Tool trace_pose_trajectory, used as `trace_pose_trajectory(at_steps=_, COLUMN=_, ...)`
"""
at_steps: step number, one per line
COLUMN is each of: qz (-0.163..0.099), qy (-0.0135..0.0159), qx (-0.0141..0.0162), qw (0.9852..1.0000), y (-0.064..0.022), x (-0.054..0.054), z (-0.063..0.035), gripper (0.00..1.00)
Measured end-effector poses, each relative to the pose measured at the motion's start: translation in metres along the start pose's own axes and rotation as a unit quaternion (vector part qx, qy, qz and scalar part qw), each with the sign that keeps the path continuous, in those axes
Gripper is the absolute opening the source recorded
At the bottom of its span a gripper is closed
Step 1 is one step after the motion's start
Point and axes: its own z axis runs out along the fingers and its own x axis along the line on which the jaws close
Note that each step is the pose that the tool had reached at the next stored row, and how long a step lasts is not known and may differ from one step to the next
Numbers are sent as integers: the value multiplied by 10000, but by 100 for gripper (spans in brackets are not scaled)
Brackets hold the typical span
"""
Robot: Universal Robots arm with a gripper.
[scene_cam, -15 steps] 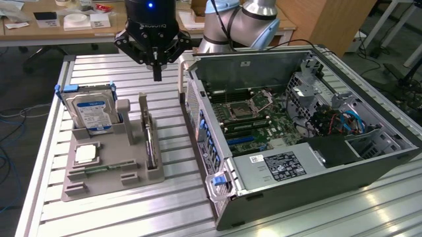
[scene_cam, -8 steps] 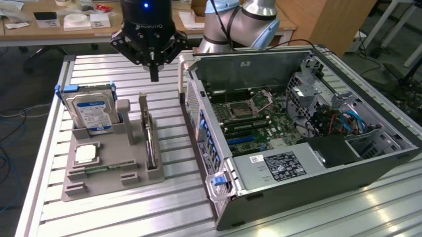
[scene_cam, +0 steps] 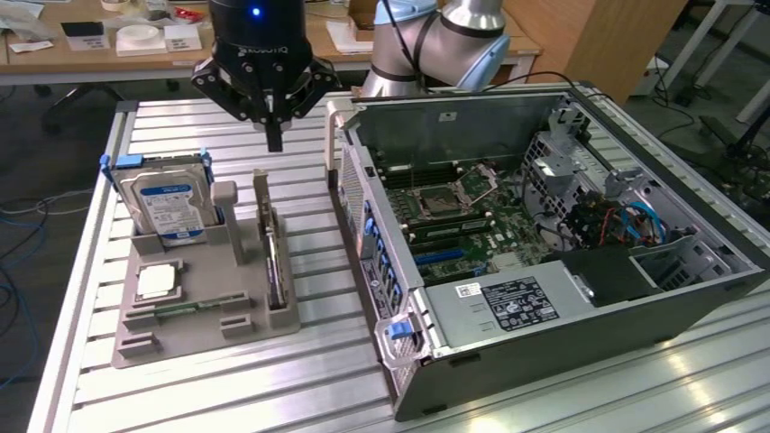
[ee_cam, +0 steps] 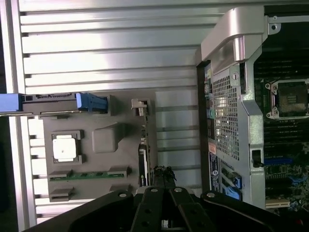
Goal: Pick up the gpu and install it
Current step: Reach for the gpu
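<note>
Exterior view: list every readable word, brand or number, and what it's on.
"ROBOTIQ", on the gripper.
Blue label on the hard drive: too small to read.
Black label and white sticker on the power supply: too small to read.

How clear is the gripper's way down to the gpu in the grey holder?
Probably yes, it looks clear: the gpu stands on edge in the grey holder, top edge bare, nothing over it. The gripper hangs above it, but its fingers are shut.
</note>
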Motion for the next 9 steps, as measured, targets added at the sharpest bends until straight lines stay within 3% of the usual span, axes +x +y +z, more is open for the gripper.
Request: trace_pose_trajectory(at_steps=9, qz=-6, qy=0, qx=0, qw=10000, y=-60, x=57, z=-2, gripper=11)
